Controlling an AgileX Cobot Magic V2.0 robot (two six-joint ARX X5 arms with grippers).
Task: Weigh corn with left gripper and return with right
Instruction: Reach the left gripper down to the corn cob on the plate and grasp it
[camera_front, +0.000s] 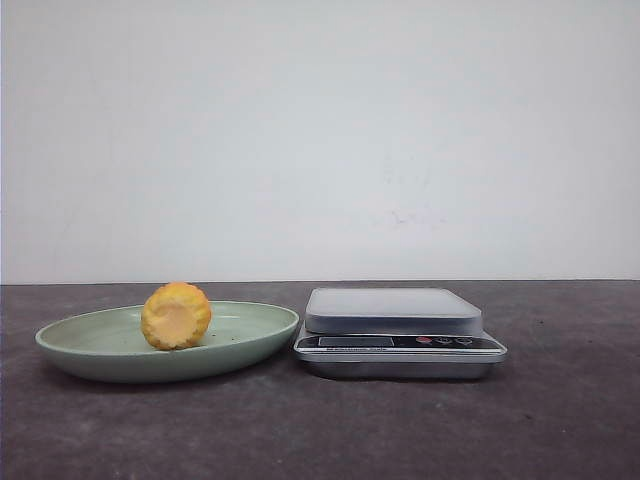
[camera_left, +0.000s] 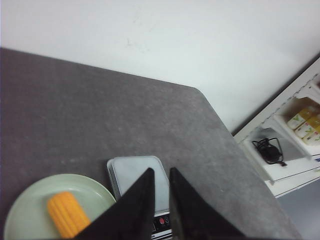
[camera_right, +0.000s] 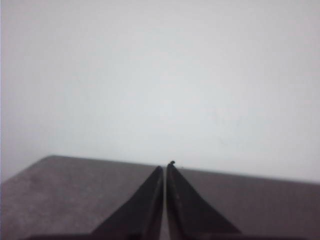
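The dark table fills the lower part of the front view, with the pale green plate at lower left and the scale just beside it at lower centre. The corn lies in the plate, one flat cut end facing the camera; it looks light, stiff and likely to roll, so I would take it across the ridged sides. The left gripper is nearly pressed together high up and short of the scale, and the right gripper is pressed together, both holding nothing.

Open air above corn on plate; scale just beside the plate's right rim, narrow gap. Counter bare in front.
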